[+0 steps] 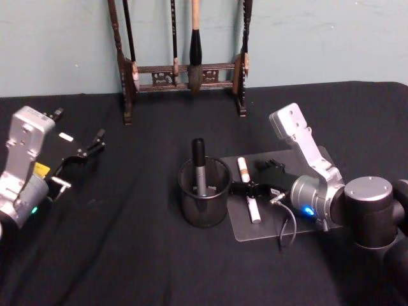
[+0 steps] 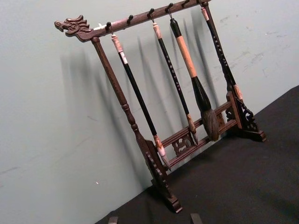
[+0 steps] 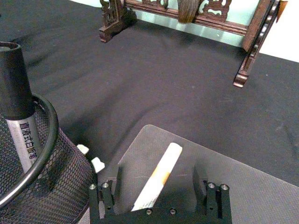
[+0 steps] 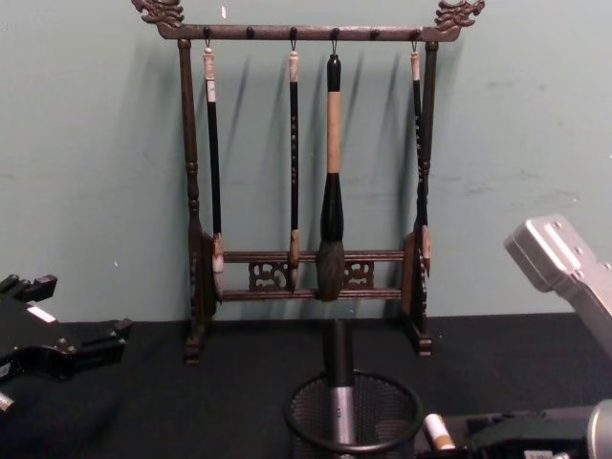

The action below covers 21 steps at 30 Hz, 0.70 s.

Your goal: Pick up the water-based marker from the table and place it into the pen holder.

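The water-based marker (image 1: 245,169), white with an orange band, lies flat on a clear mat (image 1: 264,231) right of the pen holder (image 1: 205,213). My right gripper (image 1: 250,189) is low over the mat and open, one finger on each side of the marker (image 3: 164,167), not closed on it. The pen holder (image 3: 46,140) is a black mesh cup. A grey marker with a black cap (image 1: 199,167) stands upright in it. My left gripper (image 1: 78,164) is parked open at the table's left, far from both.
A tall dark wooden brush rack (image 1: 185,71) with hanging brushes stands at the back against the wall. The black cloth (image 1: 127,255) covers the table. The mat's near edge lies close to my right arm (image 1: 366,210).
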Each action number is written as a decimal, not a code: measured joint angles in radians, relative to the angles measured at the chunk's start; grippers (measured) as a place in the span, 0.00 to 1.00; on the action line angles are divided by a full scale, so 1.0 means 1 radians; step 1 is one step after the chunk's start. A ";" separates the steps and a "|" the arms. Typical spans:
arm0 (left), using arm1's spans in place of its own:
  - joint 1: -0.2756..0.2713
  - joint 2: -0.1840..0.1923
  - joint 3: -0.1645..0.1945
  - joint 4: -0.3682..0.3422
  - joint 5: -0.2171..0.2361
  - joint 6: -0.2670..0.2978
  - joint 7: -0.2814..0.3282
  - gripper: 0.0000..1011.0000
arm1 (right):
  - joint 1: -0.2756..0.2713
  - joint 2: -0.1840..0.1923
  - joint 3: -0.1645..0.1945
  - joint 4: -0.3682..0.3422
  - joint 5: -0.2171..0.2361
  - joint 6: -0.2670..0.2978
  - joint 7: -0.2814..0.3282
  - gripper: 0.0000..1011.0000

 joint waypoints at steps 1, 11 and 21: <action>0.000 0.000 0.000 0.000 0.000 0.000 0.000 0.99 | 0.000 -0.001 0.000 0.001 -0.001 -0.001 0.001 0.99; 0.000 0.000 0.000 0.000 0.000 0.000 0.000 0.99 | 0.002 -0.003 0.000 0.008 -0.008 -0.008 0.005 0.99; 0.000 0.000 0.000 0.000 0.000 0.000 0.000 0.99 | 0.002 -0.002 -0.001 0.008 -0.015 -0.014 0.007 0.99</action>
